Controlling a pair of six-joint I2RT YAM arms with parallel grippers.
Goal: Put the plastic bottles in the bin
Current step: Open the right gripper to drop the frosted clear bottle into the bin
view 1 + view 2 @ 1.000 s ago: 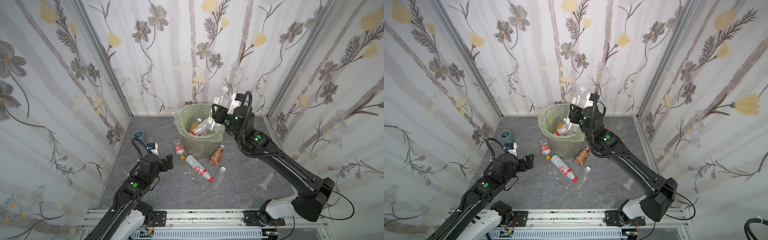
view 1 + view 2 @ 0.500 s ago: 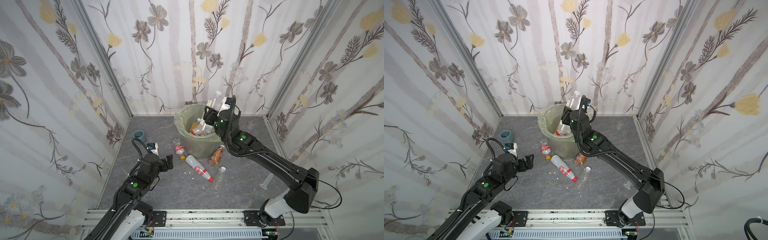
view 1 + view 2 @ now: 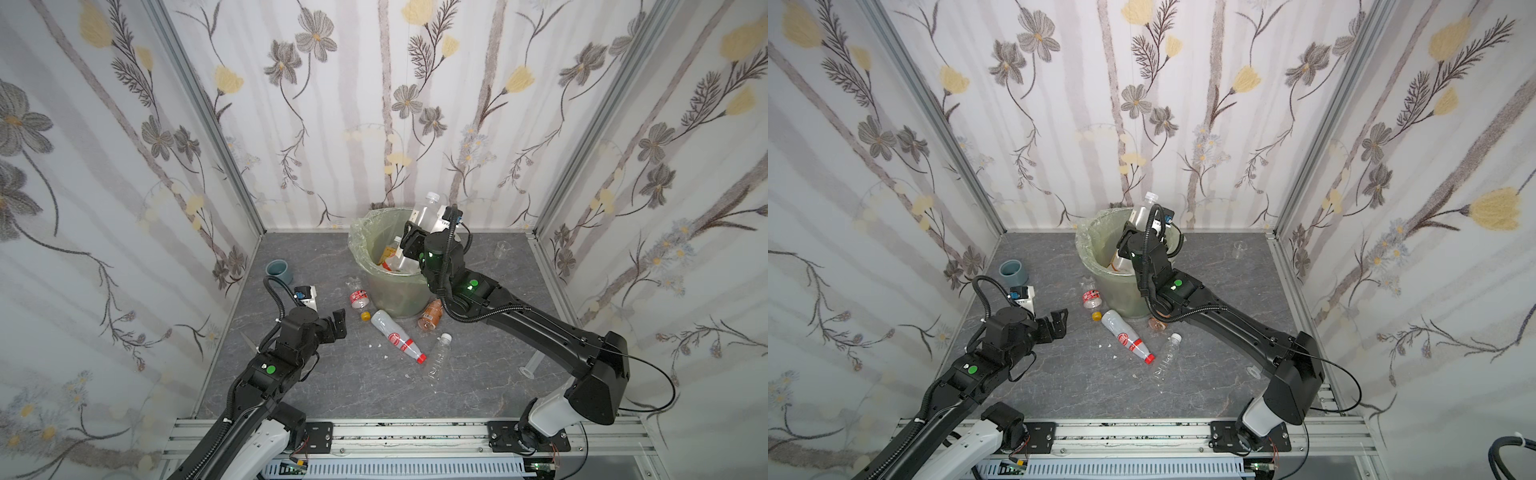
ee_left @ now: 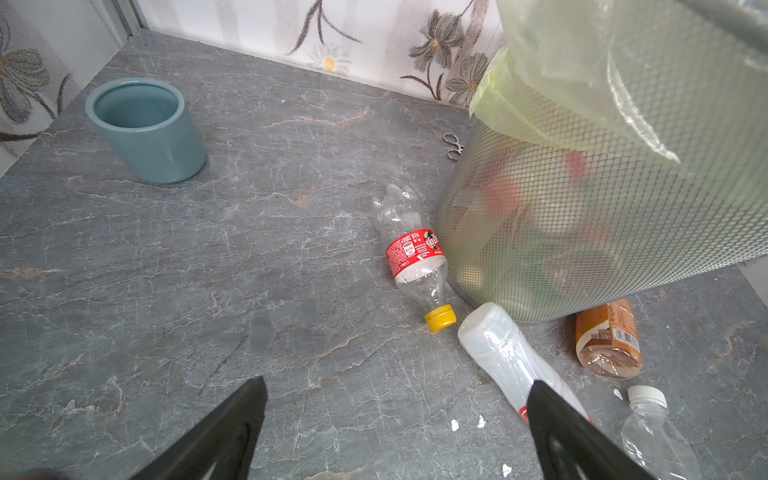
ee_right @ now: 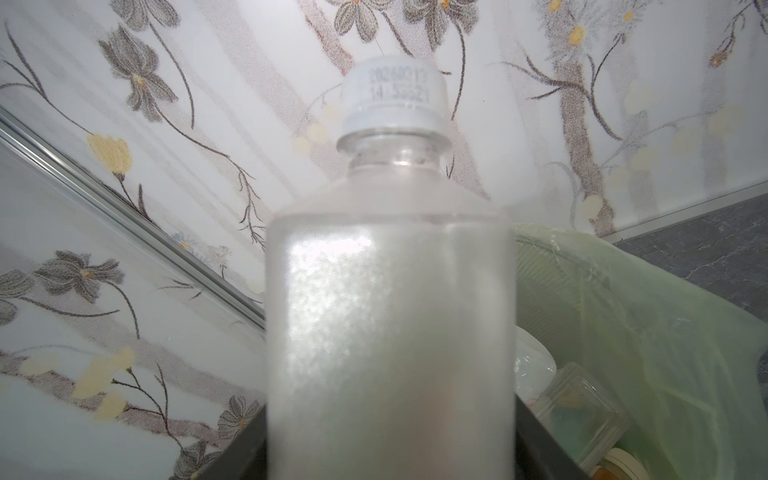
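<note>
R gripper (image 3: 424, 227) clamps frosted bottle (image 3: 427, 210), cap up, over bin (image 3: 360, 232) at centre of both top views. L gripper (image 3: 335, 322) jaws wide apart, holding nothing, lower left of bin. Four loose bottles (image 3: 395, 338) lie by bin base.

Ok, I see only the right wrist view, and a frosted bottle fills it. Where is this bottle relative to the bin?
Observer: In both top views the frosted bottle is cap up at the far rim of the bin, higher than it, held by the right gripper.
Operator: How many bottles are outside it?
Observer: Four: a red-labelled bottle, a white bottle, a brown bottle, a clear bottle.
Operator: And the other arm?
Observer: The left gripper is open and empty, apart from all four.
</note>
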